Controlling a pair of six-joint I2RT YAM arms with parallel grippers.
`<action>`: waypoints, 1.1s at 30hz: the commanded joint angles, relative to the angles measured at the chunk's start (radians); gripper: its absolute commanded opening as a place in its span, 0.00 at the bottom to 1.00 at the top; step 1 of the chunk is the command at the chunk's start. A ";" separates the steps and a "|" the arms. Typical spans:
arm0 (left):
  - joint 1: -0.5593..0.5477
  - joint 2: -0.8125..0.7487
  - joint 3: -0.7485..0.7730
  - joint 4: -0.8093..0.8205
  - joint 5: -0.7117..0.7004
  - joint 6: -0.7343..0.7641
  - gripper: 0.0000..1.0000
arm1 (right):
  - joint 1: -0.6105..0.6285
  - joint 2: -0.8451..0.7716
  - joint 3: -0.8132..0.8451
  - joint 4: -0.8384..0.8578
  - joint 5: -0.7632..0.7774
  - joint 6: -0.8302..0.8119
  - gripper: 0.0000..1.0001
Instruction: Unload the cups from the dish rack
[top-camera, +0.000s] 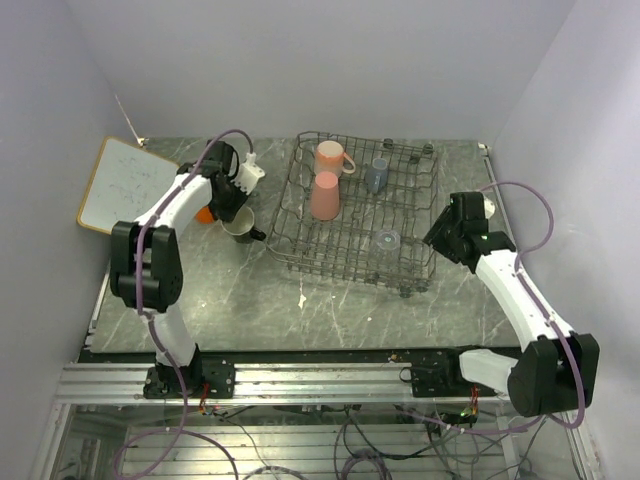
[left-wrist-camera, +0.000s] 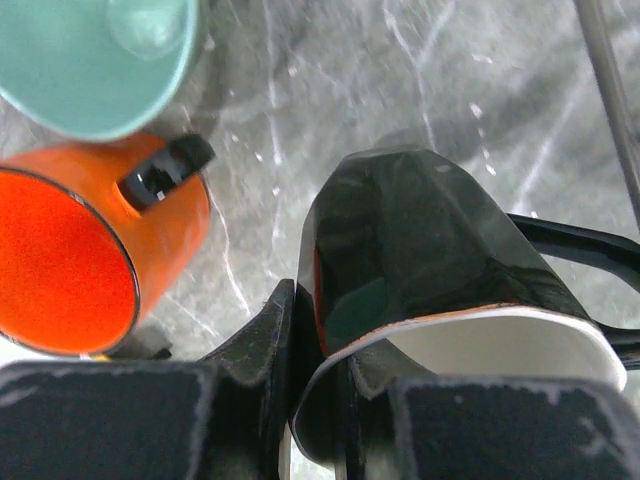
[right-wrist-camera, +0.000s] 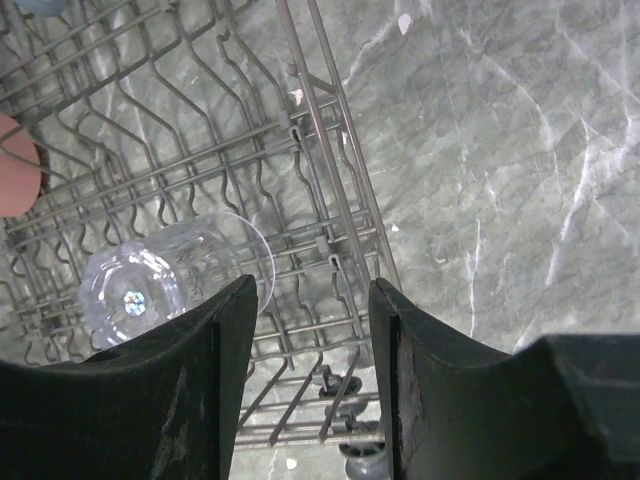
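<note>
Table (top-camera: 230, 300) carries the dish rack (top-camera: 345, 272) at the centre of the top view, with four cups in it: tall pink tumbler (top-camera: 323, 195), pale pink mug (top-camera: 330, 157), grey-blue cup (top-camera: 377, 176) and, at the rack's lower right corner, clear glass (top-camera: 387, 240). Left of the rack, the left hand (left-wrist-camera: 315, 345) is closed on the wall of the black mug (left-wrist-camera: 420, 240), one finger inside and one outside, with the orange mug (left-wrist-camera: 90, 250) and mint green mug (left-wrist-camera: 95, 60) just beside it. The right hand (right-wrist-camera: 310, 290) holds nothing, fingers spread, over the rack's right rim. The glass lies just lower left of it in its wrist view, apparently base up, so I judge the right arm far nearer for that pick.
</note>
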 joint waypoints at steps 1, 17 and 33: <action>-0.007 0.080 0.126 0.054 -0.033 -0.046 0.07 | -0.005 -0.054 0.056 -0.053 0.020 -0.028 0.49; -0.024 0.149 0.247 -0.014 -0.068 -0.041 0.37 | -0.023 -0.001 0.220 -0.022 -0.055 -0.072 0.63; -0.024 -0.126 0.304 -0.144 0.031 -0.029 0.87 | 0.222 0.538 0.698 0.002 0.044 -0.154 0.78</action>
